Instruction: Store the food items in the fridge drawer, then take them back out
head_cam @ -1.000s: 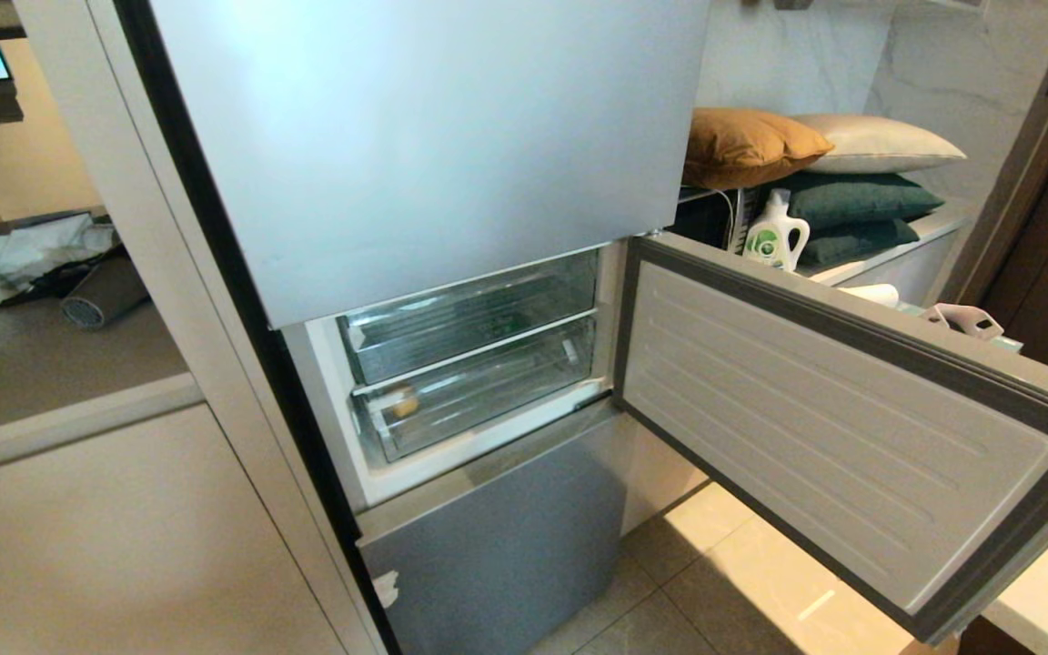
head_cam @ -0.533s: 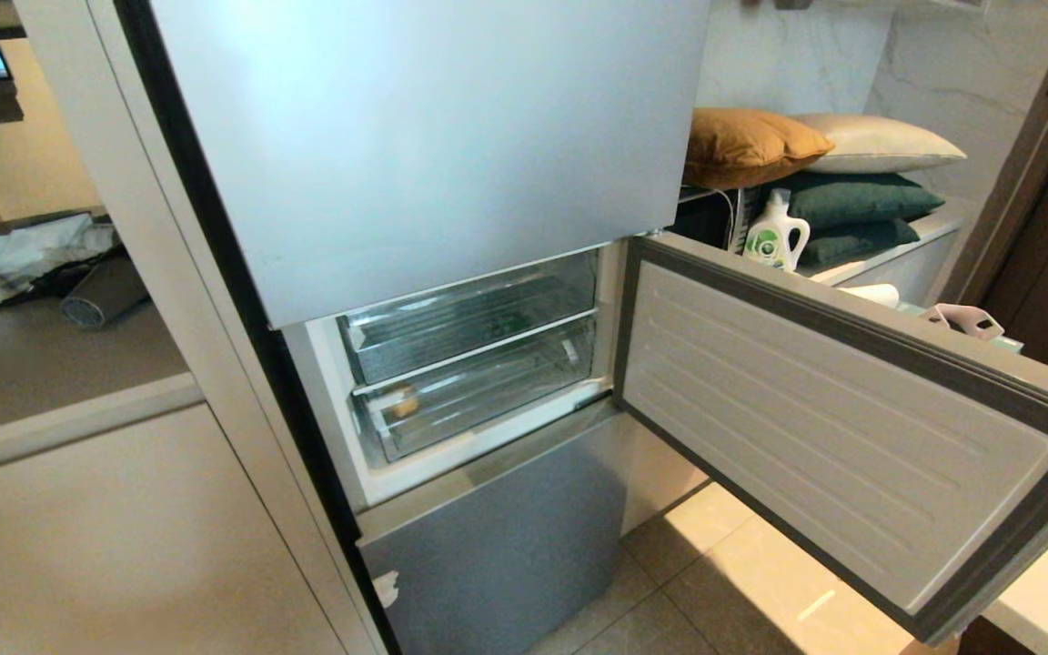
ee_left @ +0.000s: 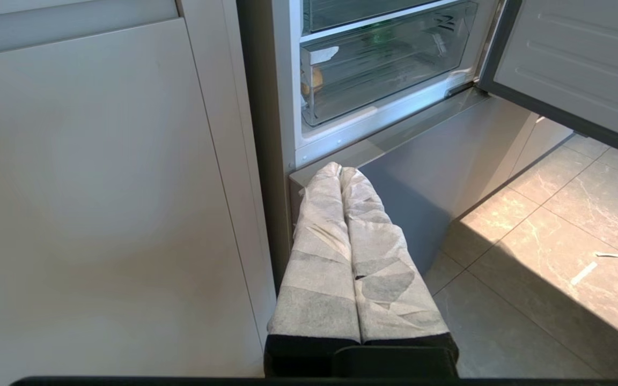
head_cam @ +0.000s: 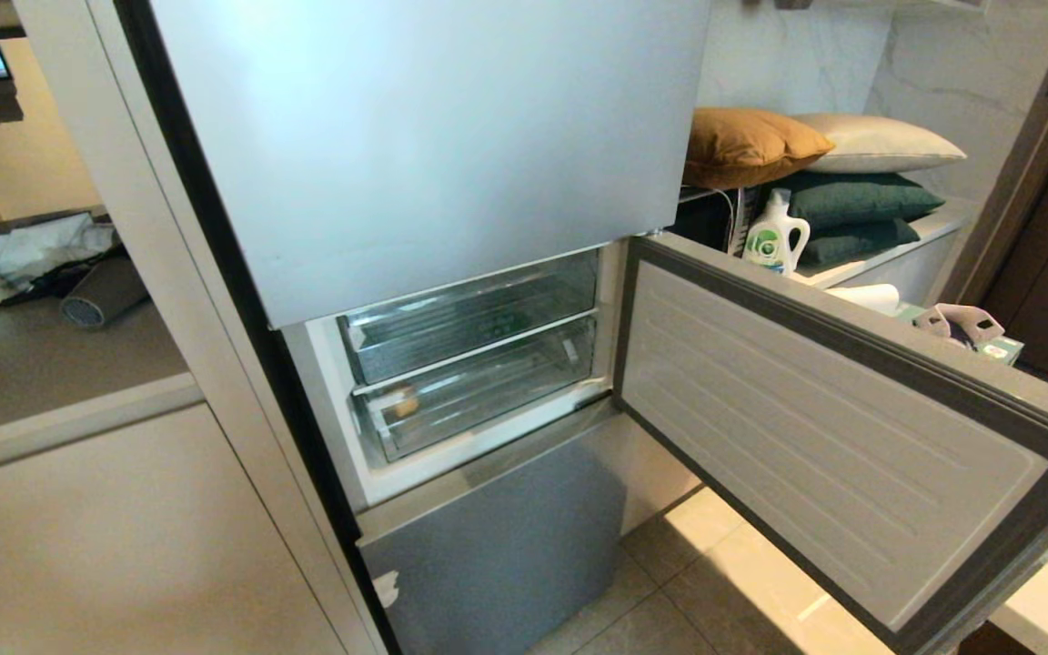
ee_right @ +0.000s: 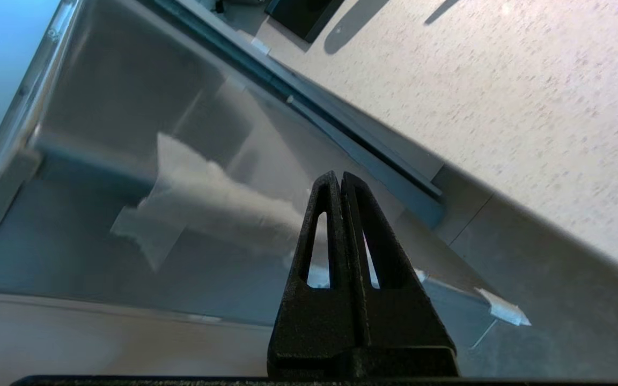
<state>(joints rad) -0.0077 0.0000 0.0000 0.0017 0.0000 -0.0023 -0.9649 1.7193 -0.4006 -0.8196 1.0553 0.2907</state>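
While the middle fridge door [head_cam: 838, 437] stands swung wide, the fridge drawer [head_cam: 478, 387], the lower of two see-through bins, sits pushed into its compartment. A tan-brown lump [head_cam: 404, 401] lies inside it at its left end, seen through the clear front; it also shows in the left wrist view [ee_left: 313, 79]. A patch of green [head_cam: 510, 321] glints behind the front of the upper bin [head_cam: 469, 314], too faint to say what it is.

The left gripper [ee_left: 341, 170], its two fingers wrapped in pale cloth and pressed together with nothing between them, hangs low, below the drawer and before the top left corner of the silver-blue bottom panel [ee_left: 448, 161]. The drawer lies up and ahead of its tips, apart from them; the beige cabinet door [ee_left: 100, 187] is alongside and the tiled floor [ee_left: 545, 225] beneath.

The right gripper [ee_right: 340, 177] is out of the head view. Its black fingers are closed tip to tip, empty, pointing at a shiny silver-blue panel [ee_right: 126, 161] that has a torn whitish strip stuck on it; whether they touch it cannot be told. A speckled pale surface [ee_right: 502, 107] lies beyond.

Past the open door, stacked cushions [head_cam: 842, 173] and a white bottle [head_cam: 774, 236] rest on a counter.
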